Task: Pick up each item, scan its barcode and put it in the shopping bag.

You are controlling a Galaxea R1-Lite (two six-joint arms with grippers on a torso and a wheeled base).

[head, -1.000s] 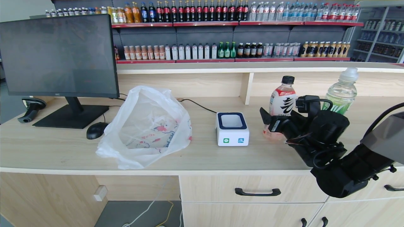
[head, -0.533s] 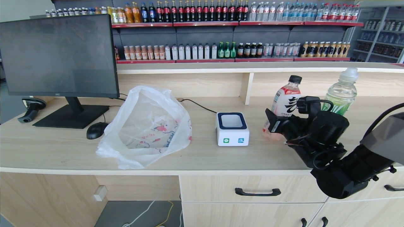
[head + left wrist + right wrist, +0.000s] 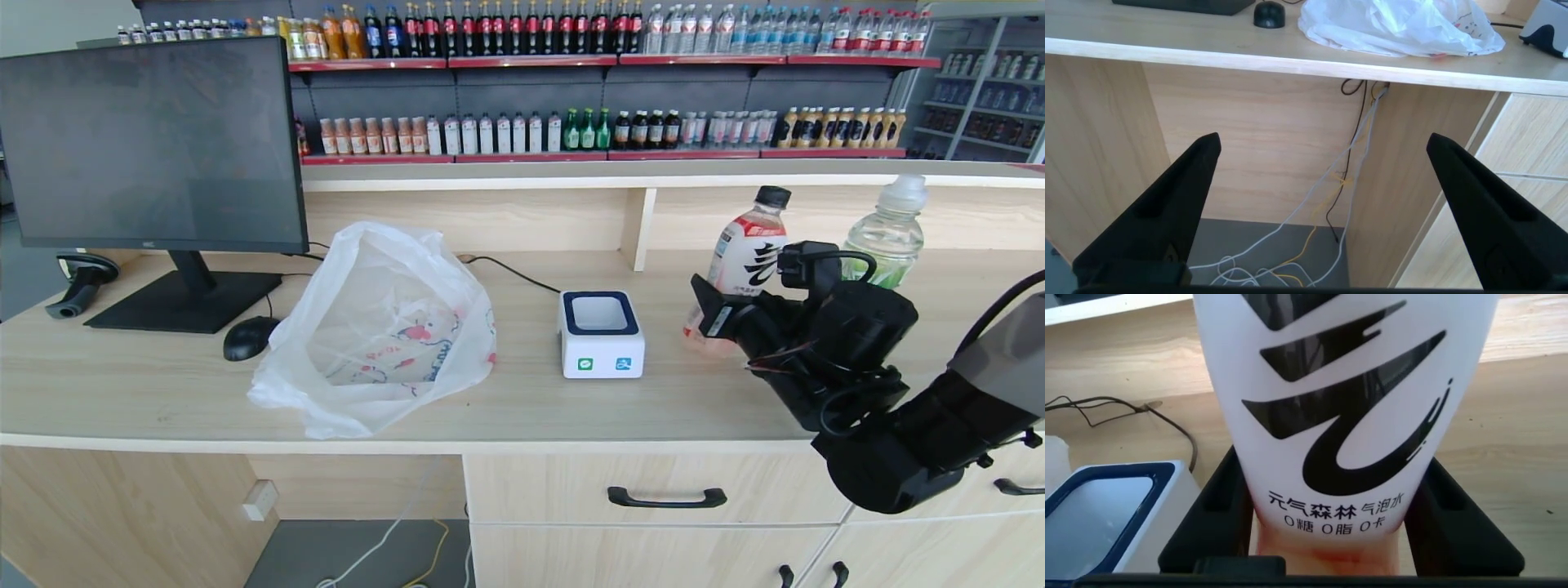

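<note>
The counter (image 3: 522, 400) carries the shopping bag (image 3: 384, 327) and the scanner (image 3: 601, 333), both unmoved since the earlier frames. The bottle (image 3: 747, 260) now leans, its black cap shifted rightward and sitting slightly higher than one second ago. The right gripper (image 3: 722, 322) clamps the bottle's lower body, just right of the scanner. The left gripper (image 3: 1323, 212) hangs below the counter edge, jaws spread wide, holding nothing.

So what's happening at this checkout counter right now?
The right gripper is shut on the pink drink bottle, holding it tilted just right of the white scanner. The shopping bag stands open on the counter left of the scanner. A green-labelled bottle stands behind the arm. The left gripper hangs open below the counter edge.
</note>
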